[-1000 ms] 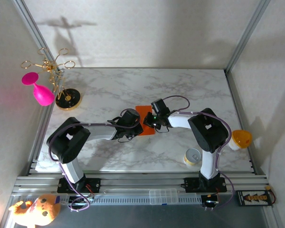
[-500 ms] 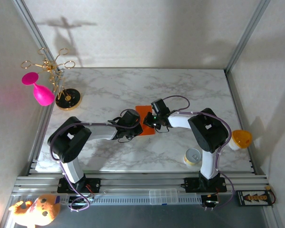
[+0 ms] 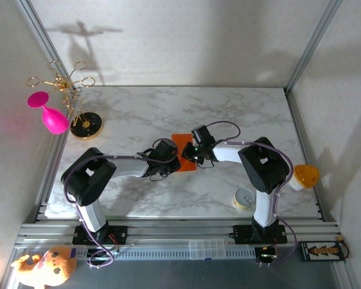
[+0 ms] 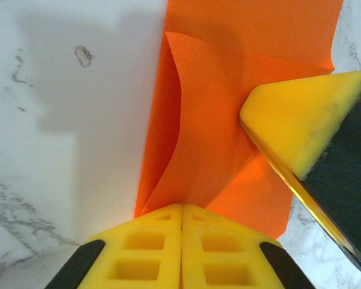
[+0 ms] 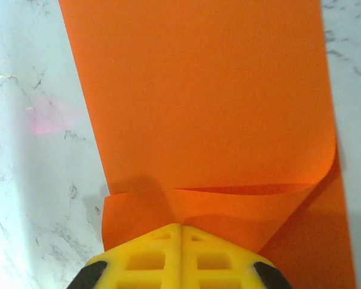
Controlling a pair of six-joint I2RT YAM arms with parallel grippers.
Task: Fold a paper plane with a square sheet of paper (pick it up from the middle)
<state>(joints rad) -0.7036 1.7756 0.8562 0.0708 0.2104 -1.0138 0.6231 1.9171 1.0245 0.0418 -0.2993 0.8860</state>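
Here, my left jaws and right jaws are each pinching a raised flap of the paper (image 4: 216,150) on the surface (image 4: 60,120).

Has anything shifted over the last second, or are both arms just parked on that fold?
Nothing has visibly changed. The left gripper and right gripper stay where they were, jaws shut, with their tips at the folded-over flaps of the orange paper. The paper lies in the same spot on the table, and the yellow can has not moved.
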